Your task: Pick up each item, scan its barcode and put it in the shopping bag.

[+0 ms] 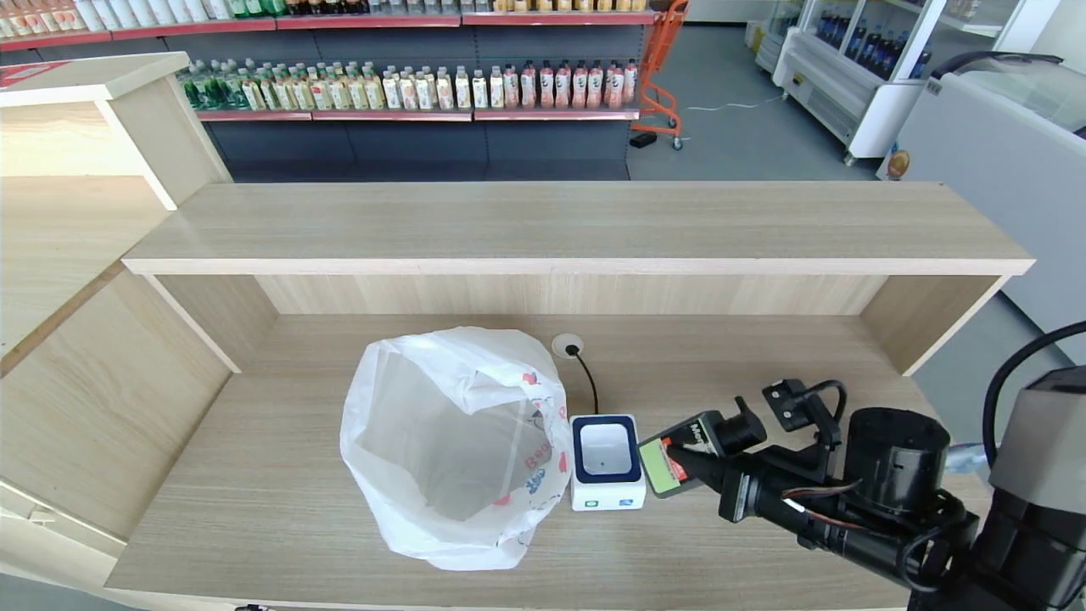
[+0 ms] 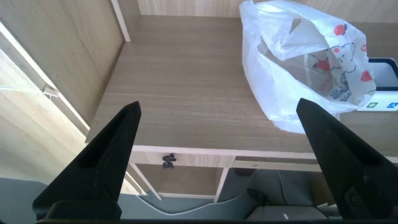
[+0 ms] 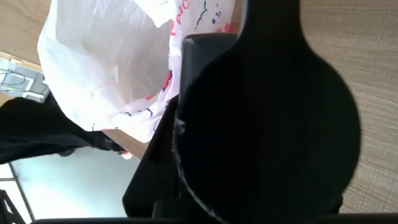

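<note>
Hidden parts first: in the right wrist view a dark rounded shape close to the lens is blocking most of the scene, so I am making out only the shopping bag (image 3: 106, 68) there, and the item's barcode is not showing legibly anywhere. In the left wrist view the scanner (image 2: 384, 84) is being cut off at the edge.

My right gripper (image 1: 685, 462) is pinching a flat-sided pump bottle (image 1: 660, 467) and holding it just to the right of the scanner (image 1: 604, 462), with its green face showing on the side nearest the scanner. The white bag (image 1: 458, 450) is standing open on the tabletop (image 1: 254, 509) just left of the scanner.

My left gripper (image 2: 219, 109) is hanging with its fingers (image 2: 118, 149) spread and nothing between them, well apart from the scanner, beyond the bag.
</note>
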### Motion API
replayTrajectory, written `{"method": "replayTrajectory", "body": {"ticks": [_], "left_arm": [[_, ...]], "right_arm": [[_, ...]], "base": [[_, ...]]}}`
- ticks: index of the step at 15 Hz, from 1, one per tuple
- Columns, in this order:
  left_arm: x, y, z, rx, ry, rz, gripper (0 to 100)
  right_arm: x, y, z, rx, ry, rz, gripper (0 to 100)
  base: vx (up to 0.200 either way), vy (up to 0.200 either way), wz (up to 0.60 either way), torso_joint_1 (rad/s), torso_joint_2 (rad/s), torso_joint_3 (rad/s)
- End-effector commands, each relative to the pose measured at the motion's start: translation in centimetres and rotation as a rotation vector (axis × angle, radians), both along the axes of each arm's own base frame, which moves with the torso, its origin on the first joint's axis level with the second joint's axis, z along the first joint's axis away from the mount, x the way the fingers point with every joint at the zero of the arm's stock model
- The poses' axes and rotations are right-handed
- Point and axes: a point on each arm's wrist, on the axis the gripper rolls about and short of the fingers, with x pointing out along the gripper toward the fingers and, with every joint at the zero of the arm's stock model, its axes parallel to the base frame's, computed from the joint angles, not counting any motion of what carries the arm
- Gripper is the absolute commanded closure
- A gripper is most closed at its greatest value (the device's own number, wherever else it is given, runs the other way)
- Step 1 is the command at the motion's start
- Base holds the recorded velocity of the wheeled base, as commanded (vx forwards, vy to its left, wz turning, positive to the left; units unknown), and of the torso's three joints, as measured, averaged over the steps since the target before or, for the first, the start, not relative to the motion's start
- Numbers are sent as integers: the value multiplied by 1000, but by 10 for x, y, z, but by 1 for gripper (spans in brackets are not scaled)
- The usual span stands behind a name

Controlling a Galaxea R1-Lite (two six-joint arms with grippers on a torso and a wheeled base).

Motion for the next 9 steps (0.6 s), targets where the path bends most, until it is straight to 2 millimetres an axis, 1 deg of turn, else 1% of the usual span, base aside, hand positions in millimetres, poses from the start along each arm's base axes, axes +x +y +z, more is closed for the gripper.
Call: {"method": "replayTrajectory", "body": {"ticks": [1, 3, 4, 9], "left_arm": [[0, 0, 0, 0, 0, 1, 0], [0, 0, 0, 0, 0, 2, 0], [0, 0, 0, 1, 0, 2, 0], [0, 0, 0, 0, 0, 1, 0]], "right_arm": [[-18, -18, 6, -36, -17, -31, 100], [-27, -28, 14, -40, -39, -56, 100], [-26, -31, 16, -37, -47, -66, 100], [-32, -34, 28, -19, -91, -68, 100]], "base": [[0, 0, 0, 0, 0, 0], [0, 0, 0, 0, 0, 0], [0, 0, 0, 0, 0, 0], [-200, 200, 0, 2, 4, 2]]}}
